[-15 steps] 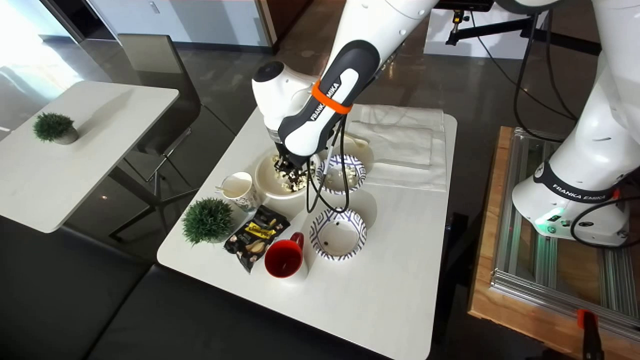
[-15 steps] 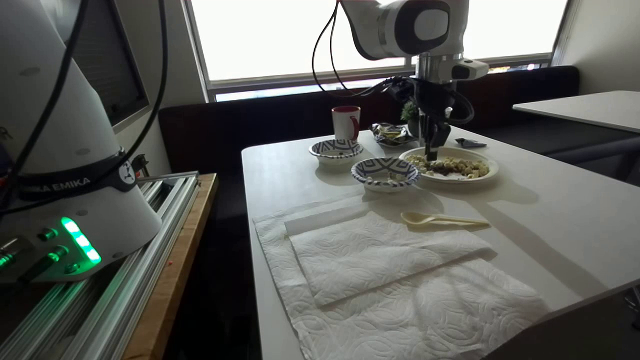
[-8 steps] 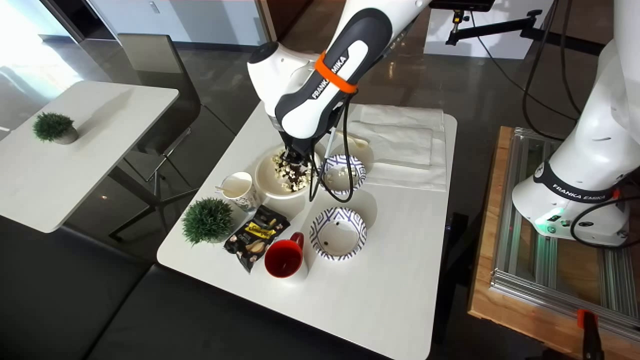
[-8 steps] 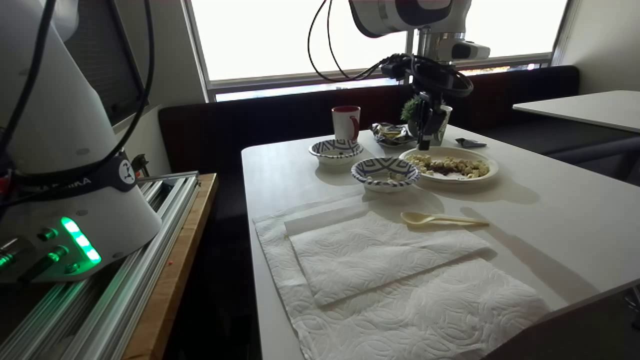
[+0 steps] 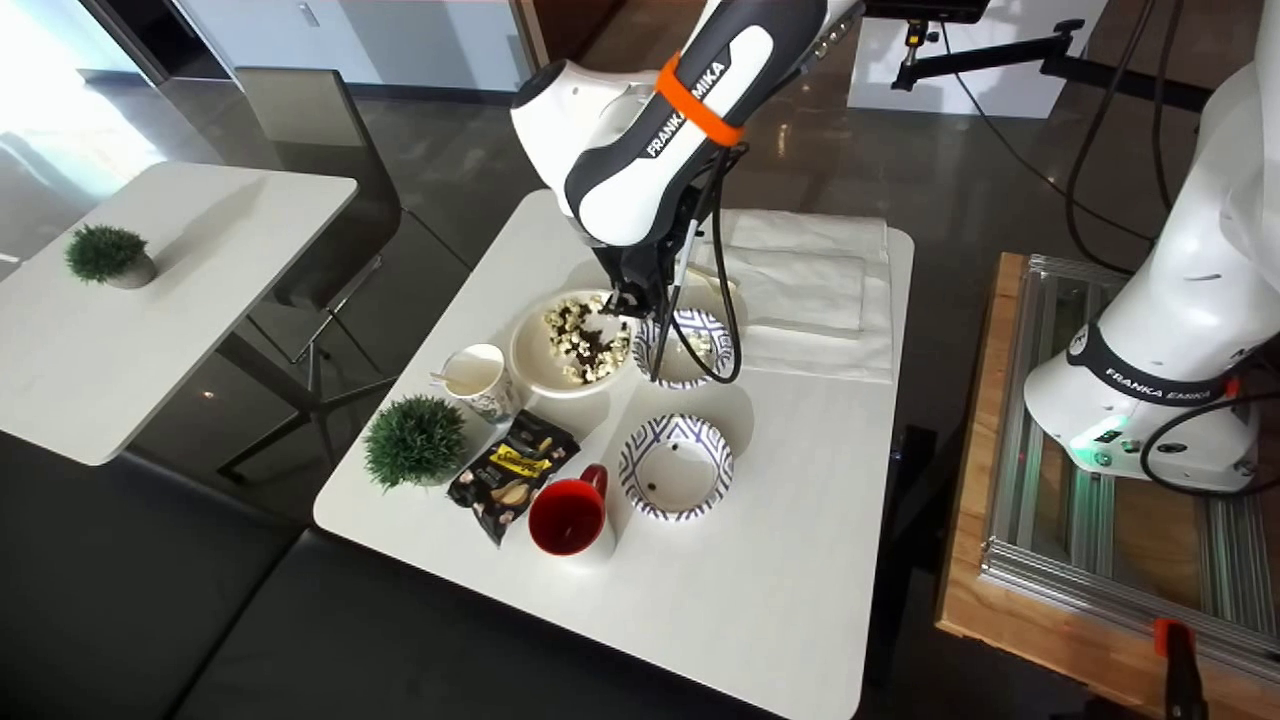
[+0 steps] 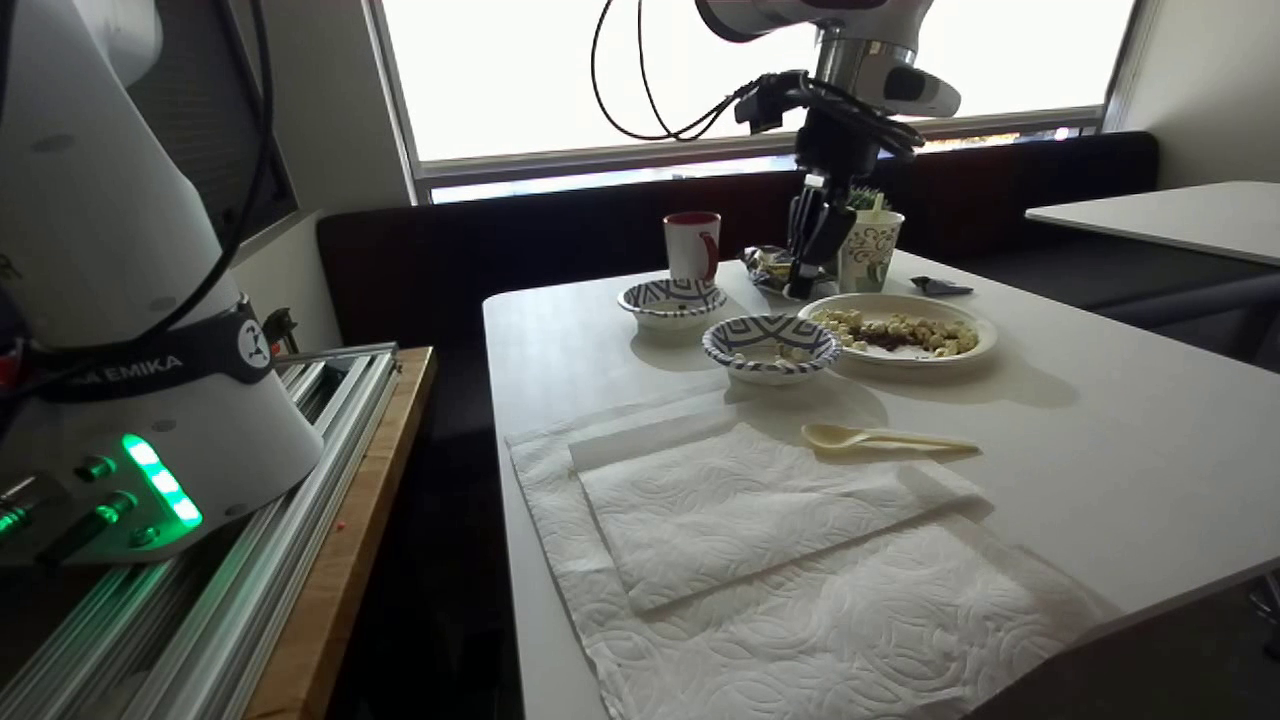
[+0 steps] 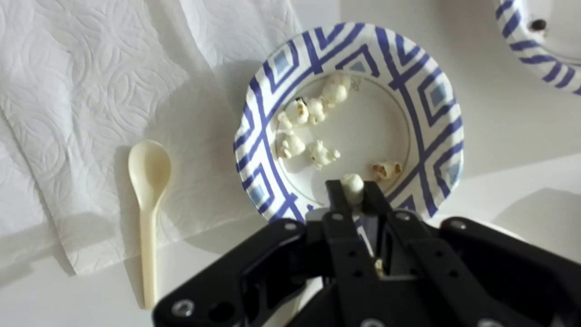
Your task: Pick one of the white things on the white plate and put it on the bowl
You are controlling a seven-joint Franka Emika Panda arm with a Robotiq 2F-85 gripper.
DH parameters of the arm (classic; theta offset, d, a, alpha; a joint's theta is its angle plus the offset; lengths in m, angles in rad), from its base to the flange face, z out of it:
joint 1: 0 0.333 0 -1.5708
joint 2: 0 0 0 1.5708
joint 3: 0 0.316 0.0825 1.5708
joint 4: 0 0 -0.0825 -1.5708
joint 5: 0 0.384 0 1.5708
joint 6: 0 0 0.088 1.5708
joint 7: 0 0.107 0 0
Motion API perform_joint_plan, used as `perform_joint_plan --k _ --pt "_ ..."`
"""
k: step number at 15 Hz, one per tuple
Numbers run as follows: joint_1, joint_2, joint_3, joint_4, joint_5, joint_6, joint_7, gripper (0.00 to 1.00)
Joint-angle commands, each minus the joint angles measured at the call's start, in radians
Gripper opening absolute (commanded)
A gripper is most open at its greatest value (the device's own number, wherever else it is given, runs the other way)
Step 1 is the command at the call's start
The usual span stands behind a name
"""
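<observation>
My gripper point(image 7: 355, 193) is shut on a white thing point(image 7: 352, 185), a small popcorn lump pinched between its fingertips. In the wrist view the fingertips overlap the near edge of the patterned bowl point(image 7: 435, 97), which holds several popcorn pieces point(image 7: 321, 154). In an exterior view the gripper point(image 6: 802, 284) is tilted and hangs above the bowl point(image 6: 772, 330), near its plate side. The white plate point(image 5: 535, 355) stands beside the bowl with white lumps point(image 5: 570, 340) and dark brown pieces on it. The plate also shows in an exterior view point(image 6: 900, 361). The held lump is not discernible in the exterior views.
A second patterned bowl point(image 5: 678, 503) with dark bits stands nearby. A red-and-white mug point(image 5: 568, 520), a black snack packet point(image 5: 512, 470), a paper cup point(image 5: 480, 380) and a plant point(image 5: 415, 440) surround the plate. A spoon point(image 6: 880, 438) and paper towels point(image 6: 760, 510) lie beside the bowl.
My gripper has risen from the plate's popcorn and moved sideways toward the bowl. It has tilted on the way. The plate and bowls have not moved.
</observation>
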Motion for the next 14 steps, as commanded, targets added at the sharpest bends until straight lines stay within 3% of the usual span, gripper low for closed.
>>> perform_joint_plan --k 1,2,4,6,12,14 --pt "-0.031 -0.039 0.029 -0.048 0.005 -0.059 -0.045 0.11" --pt "-0.033 -0.035 0.03 -0.053 0.001 -0.055 -0.046 0.12" --pt "-0.04 -0.028 0.038 -0.056 0.011 -0.044 -0.057 0.4" --pt "-0.042 -0.034 0.046 -0.065 0.017 -0.022 -0.064 0.48" --pt "-0.024 -0.099 0.043 -0.089 -0.018 -0.017 -0.012 0.95" --pt "-0.026 -0.157 0.04 -0.117 -0.021 0.018 0.009 1.0"
